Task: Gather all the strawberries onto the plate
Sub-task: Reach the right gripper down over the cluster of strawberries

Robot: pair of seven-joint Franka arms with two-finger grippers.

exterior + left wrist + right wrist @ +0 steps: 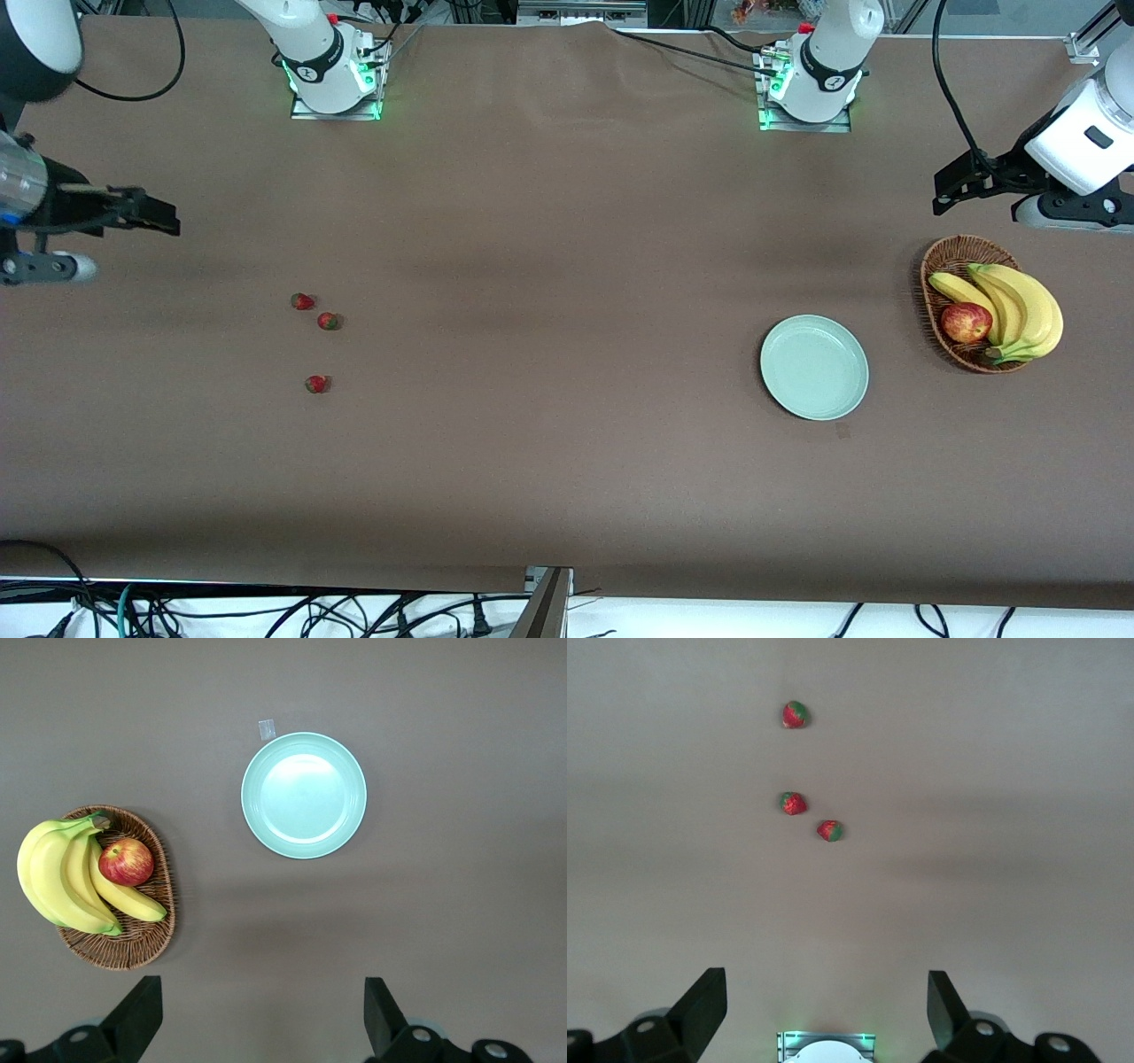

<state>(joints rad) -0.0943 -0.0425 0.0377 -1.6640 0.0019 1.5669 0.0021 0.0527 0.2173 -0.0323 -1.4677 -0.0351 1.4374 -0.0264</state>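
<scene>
Three strawberries (pixel 316 384) lie near the tabletop's right-arm end, well apart from the right gripper (pixel 164 217), which hovers wide open at that edge. At the other end, the left gripper (pixel 943 190) hangs wide open high over bare table beside the wicker basket (pixel 941 266), near the plate (pixel 813 367).

No readable text, label, brand, number or sign shows in any view

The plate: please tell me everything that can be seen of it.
The plate is round, shallow and pale mint green, with a smooth plain surface and a low raised rim; it looks like plastic or glazed ware. It lies flat and upright on the brown table, toward the left arm's end, with nothing in it. The basket stands beside it, apart from it. Nothing touches the plate but the table.
</scene>
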